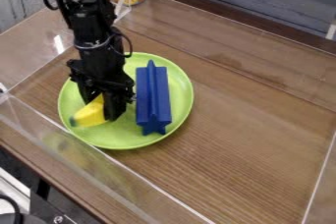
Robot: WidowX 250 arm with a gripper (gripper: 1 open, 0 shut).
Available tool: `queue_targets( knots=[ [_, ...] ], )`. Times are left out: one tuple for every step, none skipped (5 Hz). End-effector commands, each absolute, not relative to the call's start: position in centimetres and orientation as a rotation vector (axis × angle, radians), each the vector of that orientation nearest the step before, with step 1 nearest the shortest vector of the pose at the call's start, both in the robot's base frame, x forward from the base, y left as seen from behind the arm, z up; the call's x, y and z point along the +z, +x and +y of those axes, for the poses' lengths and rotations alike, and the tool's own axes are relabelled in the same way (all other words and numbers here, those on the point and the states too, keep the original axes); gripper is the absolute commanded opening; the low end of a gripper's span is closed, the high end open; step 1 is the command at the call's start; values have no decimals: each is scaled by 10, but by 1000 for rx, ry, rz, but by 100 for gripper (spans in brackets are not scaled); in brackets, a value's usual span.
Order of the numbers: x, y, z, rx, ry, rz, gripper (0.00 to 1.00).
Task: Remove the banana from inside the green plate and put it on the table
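Grasp done, rest still to do: black robot fingers (pixel 101 103) clamped tight on small curved yellow toy banana (pixel 89 113), which lies inside round lime-green plastic plate (pixel 184 95) beside long blue block (pixel 152 95); lift & placing on brown wood-grain table (pixel 250 120) remain.

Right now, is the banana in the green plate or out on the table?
In the plate. The banana lies on the left side of the green plate, with the tool shut on it, beside the blue block.
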State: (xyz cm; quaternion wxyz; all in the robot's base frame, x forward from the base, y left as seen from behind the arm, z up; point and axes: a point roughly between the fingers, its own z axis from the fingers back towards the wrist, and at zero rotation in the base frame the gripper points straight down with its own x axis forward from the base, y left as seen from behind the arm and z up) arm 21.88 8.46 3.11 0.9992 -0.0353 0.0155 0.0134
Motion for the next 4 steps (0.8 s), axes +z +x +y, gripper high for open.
queue_targets(
  knots=[
    [52, 229, 94, 75, -38, -29, 0],
    [64, 234, 91, 95, -36, -31, 0],
    [92, 242, 84, 126, -38, -40, 0],
    [118, 242, 67, 103, -48, -53, 0]
  ],
)
